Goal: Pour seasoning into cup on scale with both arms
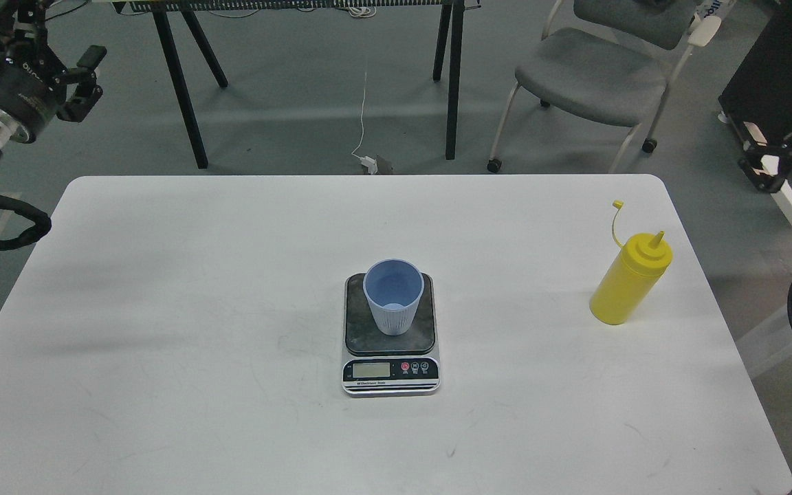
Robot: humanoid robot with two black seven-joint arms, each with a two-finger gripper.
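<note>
**Cup on the scale, bottle at the right, both arms off the table**

Starting at the far left, our left gripper (86,79) hangs above the floor beyond the table's left rear corner, well apart from everything on the tabletop. Its two black fingers are spread with clear space between them, and nothing sits in that space. The silver wrist ring and black cables trail back toward the left edge of the view.

Moving right, we see the white table (196,330), its surface lightly scuffed. Near its middle lies the scale (390,357), display and small round buttons facing us. The light blue cup (393,302) stands upright on the dark platform, mouth open toward us, and looks empty.

Farther right, well apart from the scale and near the table's right edge, stands the seasoning (626,285), a yellow squeeze bottle. It is upright, its nozzle is uncovered, and the small cap hangs off on its tether up and to the left of the nozzle.

At the far right, our right gripper (764,165) sits beyond the table's right edge, apart from the bottle. It is dark and partly cut off by the frame, so we cannot tell whether its fingers are apart or together.

Behind the table we see a grey chair (592,75) and black table legs (179,89) on the floor.
</note>
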